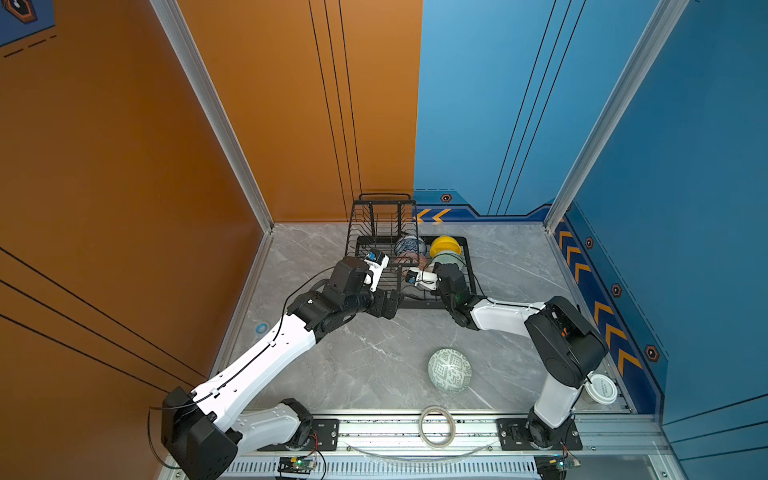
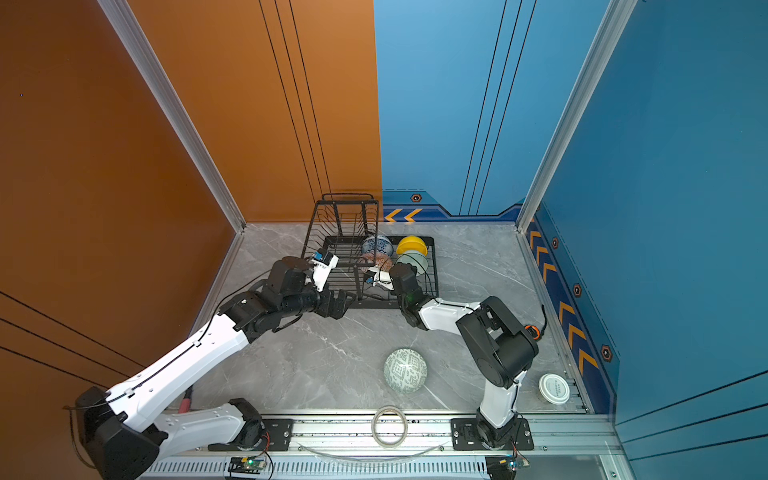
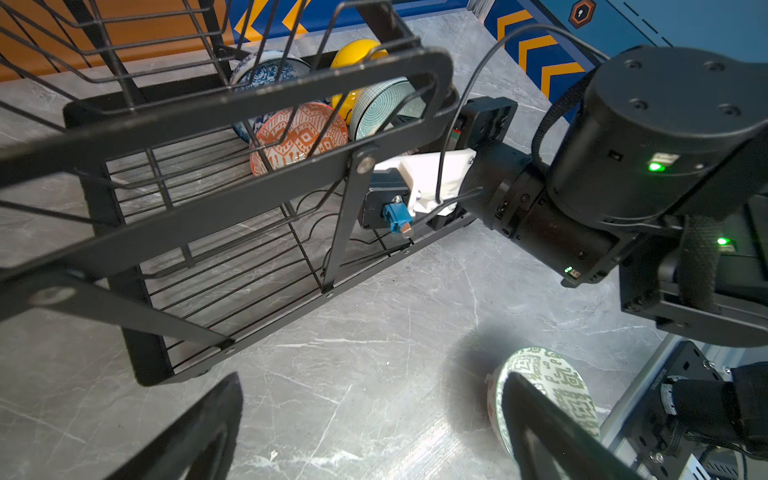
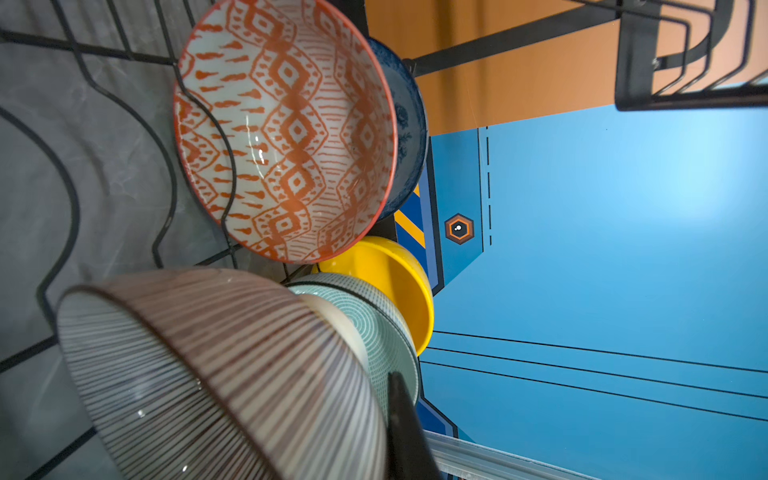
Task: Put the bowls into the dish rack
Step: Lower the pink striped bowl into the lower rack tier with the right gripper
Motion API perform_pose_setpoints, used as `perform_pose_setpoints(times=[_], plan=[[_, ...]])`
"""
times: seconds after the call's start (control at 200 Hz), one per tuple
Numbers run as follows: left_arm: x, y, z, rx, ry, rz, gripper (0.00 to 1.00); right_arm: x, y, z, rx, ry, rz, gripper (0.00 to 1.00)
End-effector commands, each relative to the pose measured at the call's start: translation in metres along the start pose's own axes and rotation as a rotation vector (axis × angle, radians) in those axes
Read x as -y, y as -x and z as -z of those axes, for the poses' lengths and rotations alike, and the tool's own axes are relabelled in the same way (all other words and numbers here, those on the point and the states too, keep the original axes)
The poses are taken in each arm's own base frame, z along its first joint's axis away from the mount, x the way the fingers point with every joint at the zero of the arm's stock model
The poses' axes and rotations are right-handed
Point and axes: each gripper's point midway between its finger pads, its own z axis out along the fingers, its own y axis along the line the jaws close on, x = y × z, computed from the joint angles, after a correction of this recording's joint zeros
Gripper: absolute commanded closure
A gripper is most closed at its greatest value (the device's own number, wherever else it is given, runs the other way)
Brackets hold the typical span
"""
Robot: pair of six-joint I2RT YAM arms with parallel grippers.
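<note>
The right gripper (image 4: 390, 399) reaches into the rack (image 3: 143, 357), jaws nearly closed on the striped bowl (image 4: 216, 365). That bowl is tipped on edge in the rack's near part, just in front of the ringed bowl (image 4: 374, 332) and beside the orange bowl (image 4: 286, 129); whether its rim already rests on the wires I cannot tell. The blue bowl (image 1: 409, 245) and yellow bowl (image 1: 444, 246) stand at the rack's far end. The step in hand looks like seating the striped bowl: lower it until the rim drops between two wires, let it lean on the ringed bowl, and only then ease the jaws apart, so it neither rolls nor knocks the orange one. Draw the fingers back out toward the rack's near edge. The left gripper (image 3: 374, 436) hangs empty, jaws wide, just outside that edge; the maze bowl (image 1: 450, 370) stands upright on the table, well apart from the rack, not yet loaded
</note>
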Motion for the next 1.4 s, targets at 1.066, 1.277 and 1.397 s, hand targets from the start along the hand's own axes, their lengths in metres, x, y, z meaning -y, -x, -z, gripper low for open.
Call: perform_pose_setpoints(times=[1.066, 1.277, 1.397], plan=[[-0.007, -0.010, 0.003, -0.021, -0.005, 0.027, 0.02, 0.019, 0.065, -0.031, 0.099, -0.113, -0.075, 1.00], [-0.008, -0.011, 0.003, -0.024, -0.004, 0.028, 0.02, 0.015, 0.069, -0.034, 0.107, -0.105, -0.111, 1.00], [-0.008, -0.010, 0.003, -0.021, -0.005, 0.029, 0.02, 0.010, 0.067, -0.035, 0.104, -0.096, -0.134, 1.00]])
